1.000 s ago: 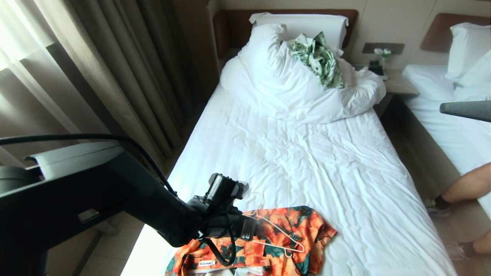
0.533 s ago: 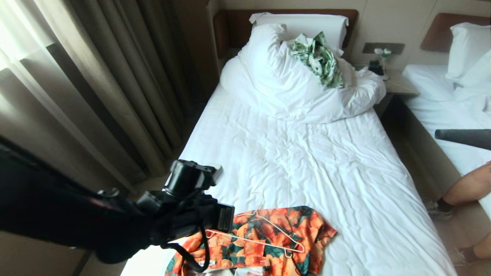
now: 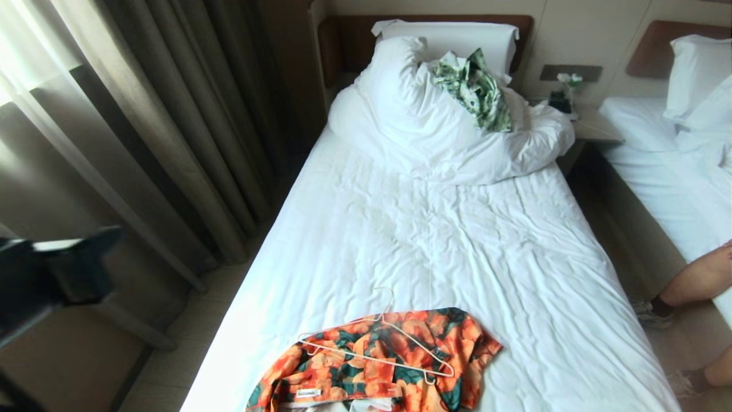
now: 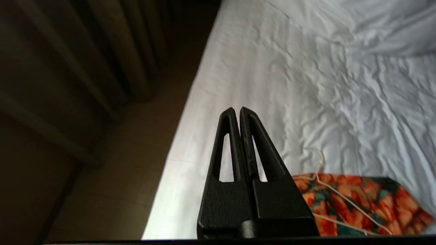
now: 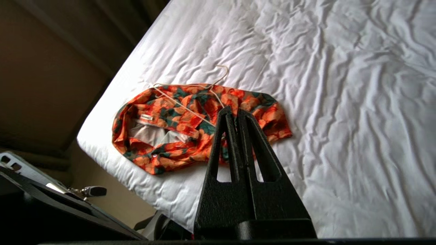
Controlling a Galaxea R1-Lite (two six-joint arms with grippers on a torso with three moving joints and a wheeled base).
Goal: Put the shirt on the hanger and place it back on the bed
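Note:
The shirt (image 3: 394, 366), orange-red flowers on dark green, lies crumpled at the near end of the bed (image 3: 457, 240). The thin cream hanger (image 3: 372, 359) lies across it, its hook (image 3: 389, 297) on the white sheet. My left gripper (image 4: 237, 109) is shut and empty, raised over the bed's left edge, with the shirt (image 4: 361, 200) and hanger (image 4: 335, 194) off to one side. The left arm (image 3: 51, 274) shows dark at the head view's left edge. My right gripper (image 5: 232, 110) is shut and empty, well above the shirt (image 5: 170, 115) and hanger (image 5: 180, 105).
A bulky duvet (image 3: 423, 137) with a green-and-white garment (image 3: 474, 86) fills the bed's head. Curtains (image 3: 171, 114) hang left of the bed. A nightstand (image 3: 589, 123), a second bed (image 3: 675, 166) and a person's legs (image 3: 697, 280) are at the right.
My left arm has pulled away from the shirt to the picture's left edge. The right arm's dark end has left the right edge. Shirt and hanger lie as before.

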